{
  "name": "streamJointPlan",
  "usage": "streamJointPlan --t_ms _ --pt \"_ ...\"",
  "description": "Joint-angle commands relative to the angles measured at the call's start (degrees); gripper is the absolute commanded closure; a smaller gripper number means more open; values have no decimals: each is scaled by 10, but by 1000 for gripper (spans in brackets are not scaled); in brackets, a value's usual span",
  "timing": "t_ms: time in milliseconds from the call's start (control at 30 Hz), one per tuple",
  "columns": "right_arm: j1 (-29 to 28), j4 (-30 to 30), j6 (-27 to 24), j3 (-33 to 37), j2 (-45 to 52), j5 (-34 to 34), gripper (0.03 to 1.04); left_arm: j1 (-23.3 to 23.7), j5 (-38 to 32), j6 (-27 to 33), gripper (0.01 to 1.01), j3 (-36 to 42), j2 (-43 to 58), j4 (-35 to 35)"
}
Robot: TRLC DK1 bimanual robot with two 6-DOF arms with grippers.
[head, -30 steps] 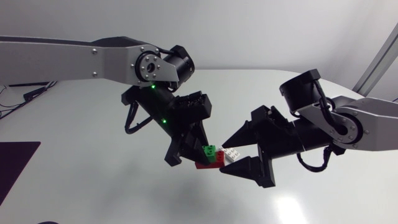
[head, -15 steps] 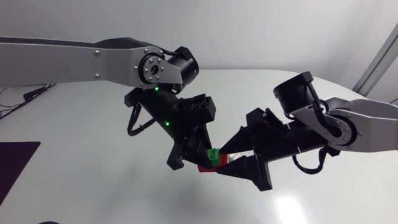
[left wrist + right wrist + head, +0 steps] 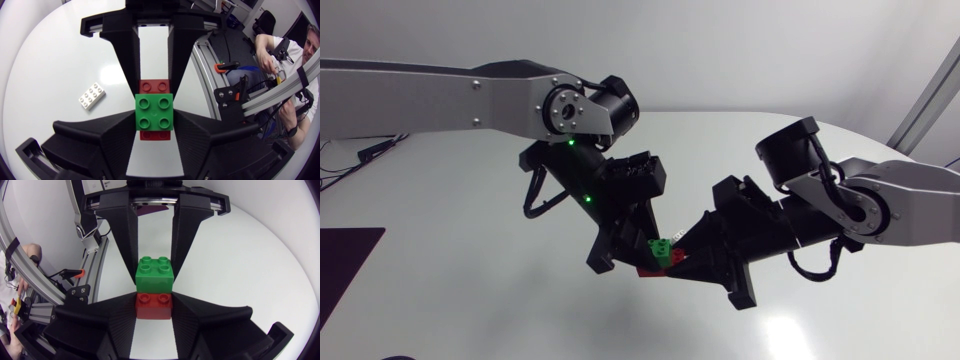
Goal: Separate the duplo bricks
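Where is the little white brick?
In the left wrist view the white brick lies flat on the table, beside the left pincer, apart from the green brick stacked on the red brick.

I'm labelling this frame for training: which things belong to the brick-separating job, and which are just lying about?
Job: green brick, held by left fingers; red brick stuck to it, held by right fingers.
Lying about: white brick, loose on the table; dark mat.
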Motion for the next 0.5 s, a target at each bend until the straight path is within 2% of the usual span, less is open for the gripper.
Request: streamJointPlan --t_ms 0,467 --pt "5 5 -4 -4 11 -6 841 2 8 20 407 17 5 -15" --pt "18 7 -9 -21 -4 11 851 19 30 32 392 49 14 -48"
